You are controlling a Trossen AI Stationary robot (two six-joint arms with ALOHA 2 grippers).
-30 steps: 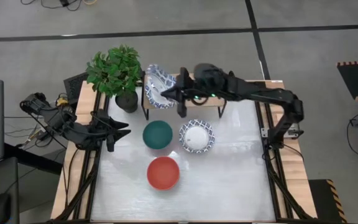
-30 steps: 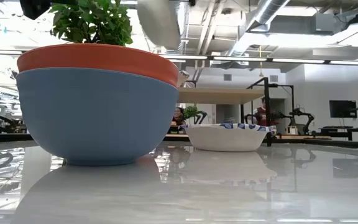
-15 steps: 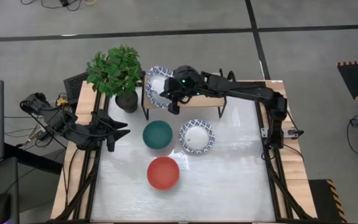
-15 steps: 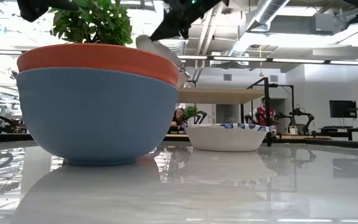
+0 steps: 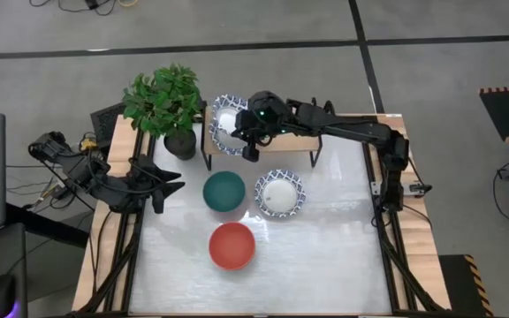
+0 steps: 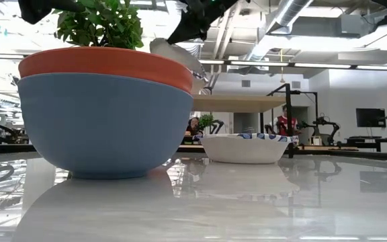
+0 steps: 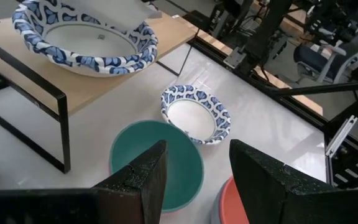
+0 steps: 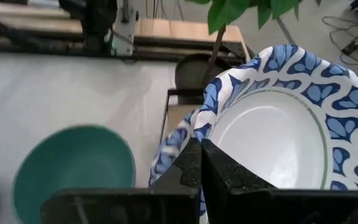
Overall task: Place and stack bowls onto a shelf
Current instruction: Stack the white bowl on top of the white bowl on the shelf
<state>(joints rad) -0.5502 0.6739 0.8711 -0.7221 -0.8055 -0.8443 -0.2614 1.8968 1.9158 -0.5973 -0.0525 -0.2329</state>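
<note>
White table (image 5: 325, 256), right gripper (image 5: 239, 141) pinching patterned bowl (image 5: 222, 124) over shelf (image 5: 281, 141)

Overhead camera looks straight down; table-level camera sits close behind the red-and-blue round bowl (image 6: 106, 114). Both wrist cameras share the teal round bowl (image 7: 157, 163), toward six o'clock of the shelf.

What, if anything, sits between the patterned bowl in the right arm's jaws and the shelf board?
Another blue-patterned bowl. The right gripper, jaws shut on the bowl's rim, holds the blue-patterned bowl over the left end of the shelf. The board beneath it holds that other bowl; whether the held one already touches it is unclear.
</note>
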